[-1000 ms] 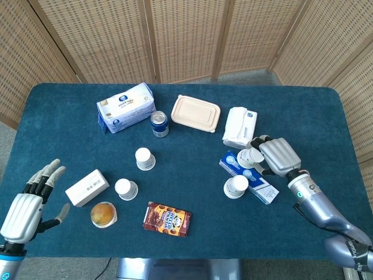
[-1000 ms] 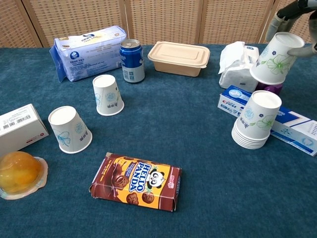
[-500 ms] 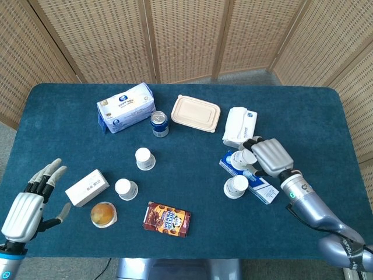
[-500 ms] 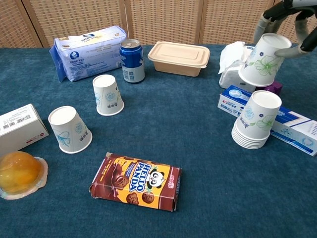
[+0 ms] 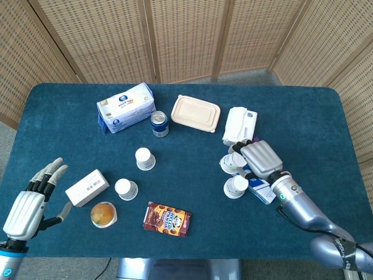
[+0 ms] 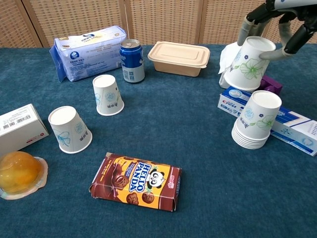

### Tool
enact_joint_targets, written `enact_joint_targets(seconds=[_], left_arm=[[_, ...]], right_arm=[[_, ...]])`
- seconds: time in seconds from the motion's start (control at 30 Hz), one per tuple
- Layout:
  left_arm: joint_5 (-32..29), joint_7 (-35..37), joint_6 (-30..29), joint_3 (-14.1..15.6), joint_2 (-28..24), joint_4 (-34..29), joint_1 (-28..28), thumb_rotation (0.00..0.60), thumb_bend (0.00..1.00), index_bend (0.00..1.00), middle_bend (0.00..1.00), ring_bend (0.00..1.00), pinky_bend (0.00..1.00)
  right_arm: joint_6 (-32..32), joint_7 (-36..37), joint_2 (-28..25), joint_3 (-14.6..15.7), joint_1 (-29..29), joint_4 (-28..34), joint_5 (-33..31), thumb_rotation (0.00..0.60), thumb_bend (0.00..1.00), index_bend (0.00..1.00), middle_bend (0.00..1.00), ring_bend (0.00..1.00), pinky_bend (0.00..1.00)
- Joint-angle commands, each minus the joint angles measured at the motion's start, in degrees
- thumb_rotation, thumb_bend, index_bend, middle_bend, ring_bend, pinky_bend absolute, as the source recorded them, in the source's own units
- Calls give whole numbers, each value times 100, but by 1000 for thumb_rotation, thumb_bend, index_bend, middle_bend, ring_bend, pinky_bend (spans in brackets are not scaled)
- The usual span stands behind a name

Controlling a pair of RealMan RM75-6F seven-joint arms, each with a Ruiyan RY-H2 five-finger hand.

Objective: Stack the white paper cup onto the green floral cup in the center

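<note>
right hand (image 6: 277, 20) fingers clamp tilted white paper cup (image 6: 246, 64) | left hand (image 5: 32, 201) fingers apart, head view only | floral print clear in chest view

Head view: we look steeply down from high above the near edge, whole blue table (image 5: 303, 111) in frame, wicker screens (image 5: 186, 35) behind. Chest view: we sit low and close, facing forward across the tabletop, screens only a strip at top. Both share the cookie box (image 5: 167, 219) (image 6: 136, 181), soda can (image 5: 159, 123) (image 6: 132, 60) and lidded container (image 5: 196, 113) (image 6: 179, 58).
</note>
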State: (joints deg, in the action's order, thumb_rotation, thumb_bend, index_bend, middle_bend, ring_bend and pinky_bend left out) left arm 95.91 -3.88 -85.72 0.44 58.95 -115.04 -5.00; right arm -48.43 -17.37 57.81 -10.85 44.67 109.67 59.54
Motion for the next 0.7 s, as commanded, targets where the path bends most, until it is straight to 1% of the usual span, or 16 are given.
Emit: enact_joint_targets(seconds=[0.03,0.33,0.7], left_arm=[[-3,11,2,-4,5,7,-7,600,435,27,21,0,113],[-33,55,28,-10,24,45,-38,600,436,27,21,0,113],[-54,164,32,-6,39,123,-59,600,436,27,21,0,113]], right_arm=[[-2,-68,1,3,54,79,-67,600,467,421,387,256,568],[49,-305,82,19,299,362,-317,600,468,420,387,256,568],[142,-737,394,164,696,520,-654,600,467,418,387,257,568]])
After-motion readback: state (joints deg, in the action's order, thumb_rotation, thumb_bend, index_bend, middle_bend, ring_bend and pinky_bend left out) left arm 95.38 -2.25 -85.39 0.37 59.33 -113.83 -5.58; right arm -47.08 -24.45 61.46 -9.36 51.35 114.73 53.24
